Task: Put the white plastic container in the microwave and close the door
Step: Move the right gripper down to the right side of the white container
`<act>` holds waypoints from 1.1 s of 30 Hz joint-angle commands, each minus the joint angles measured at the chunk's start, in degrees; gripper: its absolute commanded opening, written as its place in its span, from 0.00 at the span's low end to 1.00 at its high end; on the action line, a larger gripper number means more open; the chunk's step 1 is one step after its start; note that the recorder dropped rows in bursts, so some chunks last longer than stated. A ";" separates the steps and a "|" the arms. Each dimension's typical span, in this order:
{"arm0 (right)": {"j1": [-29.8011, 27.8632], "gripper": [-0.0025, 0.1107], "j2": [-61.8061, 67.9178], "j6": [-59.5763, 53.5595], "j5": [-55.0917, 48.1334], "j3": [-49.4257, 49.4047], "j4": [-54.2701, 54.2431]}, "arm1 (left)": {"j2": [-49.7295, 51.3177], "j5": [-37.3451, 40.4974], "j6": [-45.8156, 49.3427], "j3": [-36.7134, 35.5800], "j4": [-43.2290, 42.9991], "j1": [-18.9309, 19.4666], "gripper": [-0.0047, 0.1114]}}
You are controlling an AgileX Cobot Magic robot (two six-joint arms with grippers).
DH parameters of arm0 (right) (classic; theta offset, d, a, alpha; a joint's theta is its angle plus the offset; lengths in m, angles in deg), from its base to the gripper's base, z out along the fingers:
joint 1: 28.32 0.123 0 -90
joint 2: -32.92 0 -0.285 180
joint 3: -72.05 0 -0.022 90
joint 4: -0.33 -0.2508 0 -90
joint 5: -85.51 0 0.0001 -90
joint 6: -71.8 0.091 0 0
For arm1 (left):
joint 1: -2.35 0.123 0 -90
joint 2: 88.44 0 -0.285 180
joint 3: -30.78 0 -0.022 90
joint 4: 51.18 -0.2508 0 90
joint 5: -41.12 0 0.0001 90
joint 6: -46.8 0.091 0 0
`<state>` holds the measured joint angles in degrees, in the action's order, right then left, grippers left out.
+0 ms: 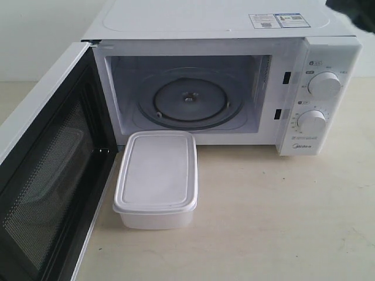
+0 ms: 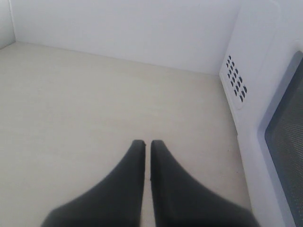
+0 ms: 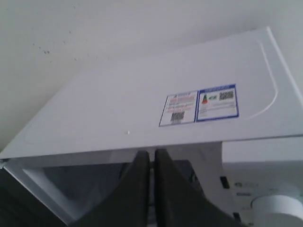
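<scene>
The white plastic container, lid on, stands on the table just in front of the microwave's open cavity, with the glass turntable behind it. The door is swung wide open to the left, its dark mesh window facing inward. My left gripper is shut and empty over bare table, outside the door's outer face. My right gripper is shut and empty, hovering above and in front of the microwave's top panel. Neither gripper touches the container.
Two round knobs sit on the microwave's right panel. A vent grille marks the oven's left side. A white wall closes off the table behind. A dark arm part shows at the exterior view's top right corner.
</scene>
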<state>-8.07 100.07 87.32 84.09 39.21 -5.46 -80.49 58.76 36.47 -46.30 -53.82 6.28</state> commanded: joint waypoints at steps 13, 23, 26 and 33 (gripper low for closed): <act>0.89 0.02 18.46 12.26 -13.17 0.21 4.81 | -0.17 -0.29 -0.40 -0.14 0.22 0.06 0.08; 4.73 0.02 21.91 16.93 8.31 -11.45 2.86 | -0.17 -0.29 -0.40 -0.14 0.22 0.06 0.08; 5.69 0.02 23.00 30.23 12.71 -13.38 12.76 | -0.17 -0.29 -0.40 -0.14 0.22 0.06 0.08; 1.84 0.02 30.77 78.28 41.18 -13.78 55.50 | -0.17 -0.29 -0.40 -0.14 0.22 0.06 0.08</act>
<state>-4.61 127.89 153.17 117.12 24.24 37.46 -80.49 58.76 36.47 -46.30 -53.82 6.28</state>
